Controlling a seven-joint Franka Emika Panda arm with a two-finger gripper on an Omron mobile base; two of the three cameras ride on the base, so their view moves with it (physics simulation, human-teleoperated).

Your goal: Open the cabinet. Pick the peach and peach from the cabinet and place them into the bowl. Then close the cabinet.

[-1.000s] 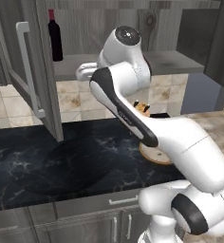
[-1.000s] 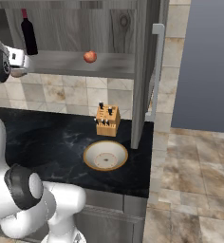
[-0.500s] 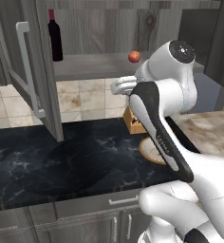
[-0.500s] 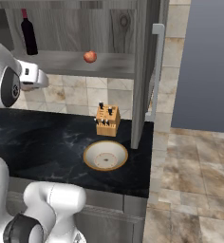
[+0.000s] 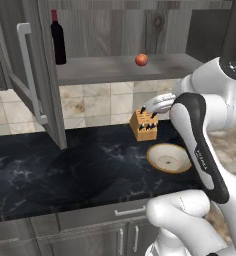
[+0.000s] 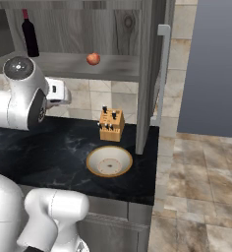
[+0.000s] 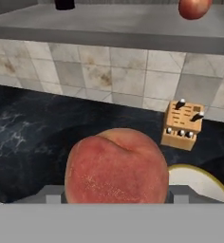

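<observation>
Peach [image 7: 116, 166] sits clamped in the hand [image 5: 157, 103] above the bench [image 5: 65, 170], carried toward the bowl [image 5: 168, 158]; the second peach [image 5: 141, 60] waits on the open cabinet's [image 5: 30, 85] shelf.

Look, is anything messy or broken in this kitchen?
Nothing stands out. One peach sits between the fingers, the other peach rests on the open cabinet's shelf, and the bowl stands upright and empty on the counter.

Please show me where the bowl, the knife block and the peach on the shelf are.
bowl [image 6: 92, 168]: right base view, on its tan rim.
knife block [image 6: 111, 130]: right base view, its front face.
peach on the shelf [image 5: 141, 60]: left base view, its middle.
</observation>
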